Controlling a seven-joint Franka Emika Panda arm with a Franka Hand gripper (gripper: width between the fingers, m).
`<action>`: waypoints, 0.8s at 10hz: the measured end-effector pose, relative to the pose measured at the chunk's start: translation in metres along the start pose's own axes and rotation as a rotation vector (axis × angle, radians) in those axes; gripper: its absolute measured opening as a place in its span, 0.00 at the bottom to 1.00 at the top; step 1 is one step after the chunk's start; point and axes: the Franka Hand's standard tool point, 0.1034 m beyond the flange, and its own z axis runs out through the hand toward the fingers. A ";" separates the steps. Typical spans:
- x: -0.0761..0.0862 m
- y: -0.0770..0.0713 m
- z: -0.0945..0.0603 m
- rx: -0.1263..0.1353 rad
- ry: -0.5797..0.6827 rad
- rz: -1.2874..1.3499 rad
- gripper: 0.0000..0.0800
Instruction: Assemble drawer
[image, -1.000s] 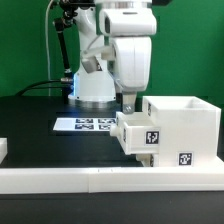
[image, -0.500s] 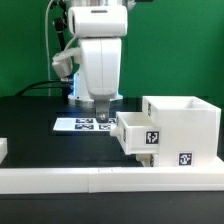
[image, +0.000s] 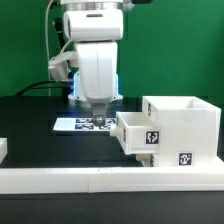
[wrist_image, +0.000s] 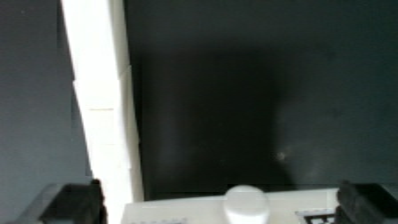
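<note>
The tall white casing (image: 186, 122) of the drawer stands at the exterior view's right. One white tray (image: 137, 132) with a tag sticks partly out of its side. I cannot make out the other tray. My gripper (image: 98, 110) hangs just to the left of that tray, over the black table, not touching the tray. In the wrist view my gripper (wrist_image: 217, 202) is open, with one dark finger (wrist_image: 71, 204) at each side. Between them shows a white surface with a rounded knob (wrist_image: 244, 199); I cannot tell which piece it is.
A long low white rail (image: 100, 178) runs along the front of the black table and also shows in the wrist view (wrist_image: 98, 100). A small white piece (image: 3, 150) sits at the left edge. The robot base (image: 92, 88) stands behind the marker board.
My arm has moved to the exterior view's left, from above the protruding tray to over the black table. The tray and casing have stayed put.
</note>
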 end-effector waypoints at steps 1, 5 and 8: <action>-0.002 0.000 0.008 0.004 0.051 0.023 0.81; 0.021 -0.003 0.023 0.008 0.082 0.017 0.81; 0.040 -0.007 0.029 0.018 0.086 0.023 0.81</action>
